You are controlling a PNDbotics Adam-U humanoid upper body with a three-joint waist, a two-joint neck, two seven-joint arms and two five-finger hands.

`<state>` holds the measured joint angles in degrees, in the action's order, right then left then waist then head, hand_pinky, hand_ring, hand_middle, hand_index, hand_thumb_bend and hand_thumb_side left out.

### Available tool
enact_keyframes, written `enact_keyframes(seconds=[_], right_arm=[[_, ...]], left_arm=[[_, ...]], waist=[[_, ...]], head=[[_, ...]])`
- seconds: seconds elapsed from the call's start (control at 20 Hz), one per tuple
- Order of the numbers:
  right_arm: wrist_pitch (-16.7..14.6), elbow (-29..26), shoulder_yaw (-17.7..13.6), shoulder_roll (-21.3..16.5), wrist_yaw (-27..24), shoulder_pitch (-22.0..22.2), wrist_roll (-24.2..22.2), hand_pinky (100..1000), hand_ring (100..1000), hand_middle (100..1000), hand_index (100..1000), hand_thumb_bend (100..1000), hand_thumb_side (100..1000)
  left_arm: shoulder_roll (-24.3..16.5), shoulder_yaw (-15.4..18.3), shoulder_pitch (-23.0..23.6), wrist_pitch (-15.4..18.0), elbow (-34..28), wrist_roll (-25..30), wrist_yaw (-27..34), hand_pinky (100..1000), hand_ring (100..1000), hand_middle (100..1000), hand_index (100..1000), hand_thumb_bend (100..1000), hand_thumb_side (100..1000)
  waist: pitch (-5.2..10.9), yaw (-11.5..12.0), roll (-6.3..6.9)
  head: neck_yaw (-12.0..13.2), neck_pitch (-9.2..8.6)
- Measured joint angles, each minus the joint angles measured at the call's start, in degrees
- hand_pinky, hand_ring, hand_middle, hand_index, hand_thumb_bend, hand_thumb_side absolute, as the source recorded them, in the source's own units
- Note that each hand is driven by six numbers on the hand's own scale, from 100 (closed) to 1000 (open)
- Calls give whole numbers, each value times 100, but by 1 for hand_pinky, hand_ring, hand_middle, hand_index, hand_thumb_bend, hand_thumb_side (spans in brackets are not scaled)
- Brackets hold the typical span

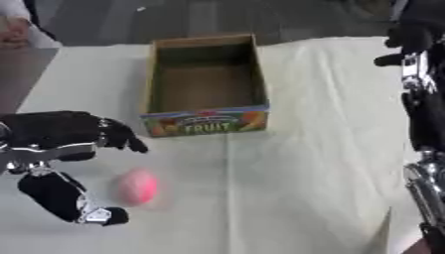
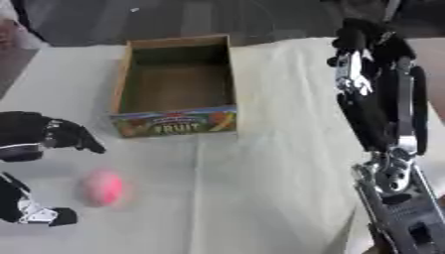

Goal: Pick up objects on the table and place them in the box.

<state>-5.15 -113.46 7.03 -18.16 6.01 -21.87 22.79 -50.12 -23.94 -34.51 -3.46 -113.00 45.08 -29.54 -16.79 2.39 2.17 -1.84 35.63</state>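
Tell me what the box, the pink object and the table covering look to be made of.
Box: cardboard by the look, plain brown matte walls, printed fruit label on the near face. Pink object: unclear; rounded, with an uneven pink surface, part pale, part bright, maybe foam or plastic. Table covering: apparently cloth, pale and matte, with a straight crease running toward the near edge.

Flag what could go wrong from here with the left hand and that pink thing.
1. The left hand is spread open above and beside the pink round object, thumb near, fingers far; it looks round, so a partial closing could roll it away across the cloth.
2. The box has upright walls; a low carry might clip its front wall and shove it.
3. The right hand hangs raised beside the box; it may crowd the drop.
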Motion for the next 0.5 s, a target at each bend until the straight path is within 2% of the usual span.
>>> enact_keyframes(seconds=[0.5], right_arm=[[3, 0, 10, -1, -16, 1, -24, 572, 777, 540, 734, 100, 588]], left_arm=[[250, -205, -205, 32, 689, -111, -537, 734, 807, 809, 918, 527, 594]], waist=[[-53, -21, 5]], head=[[18, -5]])
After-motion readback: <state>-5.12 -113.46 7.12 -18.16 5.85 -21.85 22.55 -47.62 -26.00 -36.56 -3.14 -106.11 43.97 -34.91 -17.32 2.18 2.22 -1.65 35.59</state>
